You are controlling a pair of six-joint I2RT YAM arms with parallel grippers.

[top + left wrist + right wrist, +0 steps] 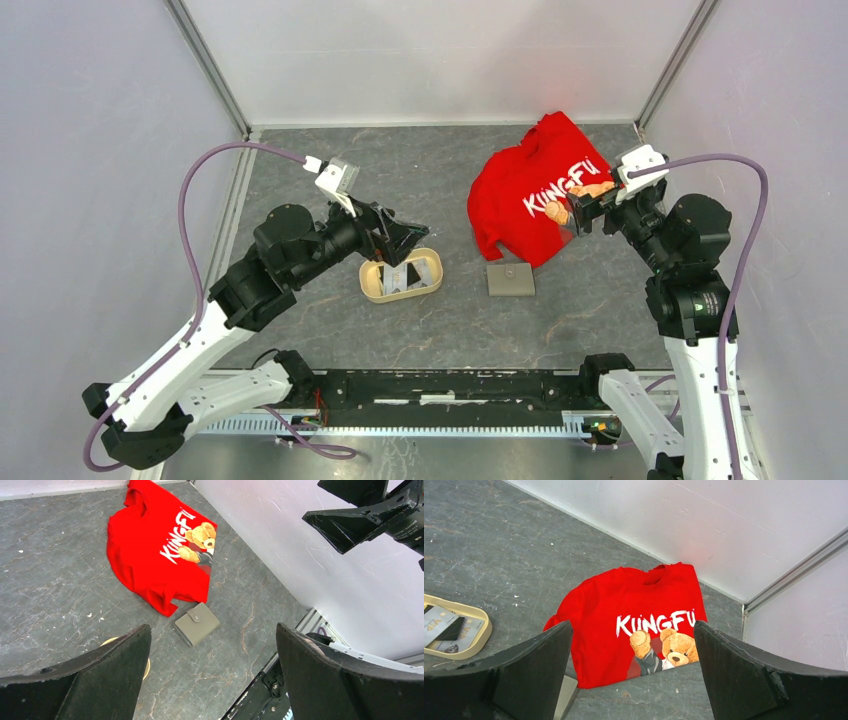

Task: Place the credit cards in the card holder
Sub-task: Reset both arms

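The credit cards, pale and dark, lie together in a beige oval tray; the right wrist view shows these cards at its left edge. To the tray's right, the card holder lies folded shut on the table, a flat grey wallet with a snap tab. My left gripper hangs open high above the tray's far side, nothing between its fingers. Over the red shirt's right edge, my right gripper stands open and empty.
A red shirt printed with "KUNGFU" and a bear lies spread at the back right, its lower hem just behind the card holder. White walls close the table at the back and on both sides. The arms' base rail runs along the near edge.
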